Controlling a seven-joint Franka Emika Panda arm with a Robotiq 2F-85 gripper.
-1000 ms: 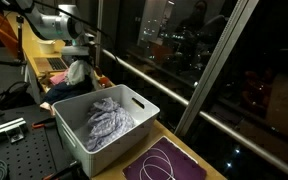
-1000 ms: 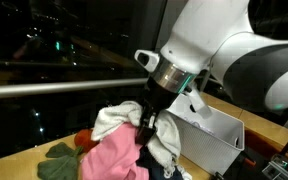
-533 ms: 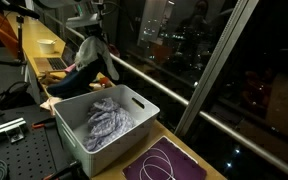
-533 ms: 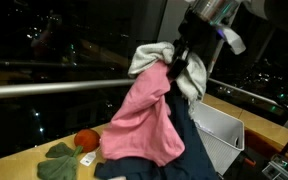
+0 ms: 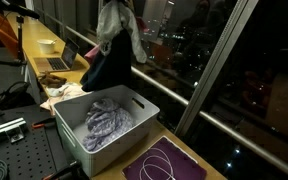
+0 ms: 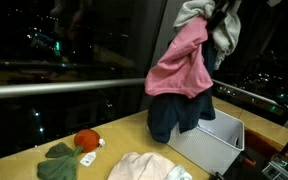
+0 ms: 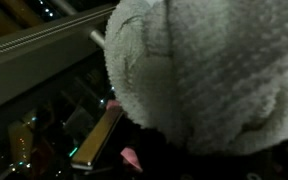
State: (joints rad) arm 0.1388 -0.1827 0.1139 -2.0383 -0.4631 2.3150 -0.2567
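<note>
My gripper point(image 6: 222, 14) is high up near the top edge of both exterior views, shut on a bundle of clothes point(image 6: 189, 70): a grey-white towel point(image 6: 196, 12), a pink garment point(image 6: 179, 65) and a dark blue one point(image 6: 179, 113) hanging below. The bundle point(image 5: 114, 45) hangs in the air above the far end of the white bin point(image 5: 144, 112). In the wrist view the grey-white towel point(image 7: 204, 70) fills the upper right of the frame and hides the fingers. A grey cloth point(image 5: 106, 122) lies inside the bin.
On the wooden table lie a pale pink cloth point(image 6: 144, 167), a green cloth point(image 6: 59, 162) and an orange ball point(image 6: 85, 140). A purple mat with a white cord point(image 5: 164, 162) is near the bin. A window rail point(image 6: 54, 90) runs behind. A laptop point(image 5: 54, 62) sits further back.
The gripper has risen and moved toward the bin with the clothes bundle, lifting it clear of the table. A pale pink cloth stays on the table.
</note>
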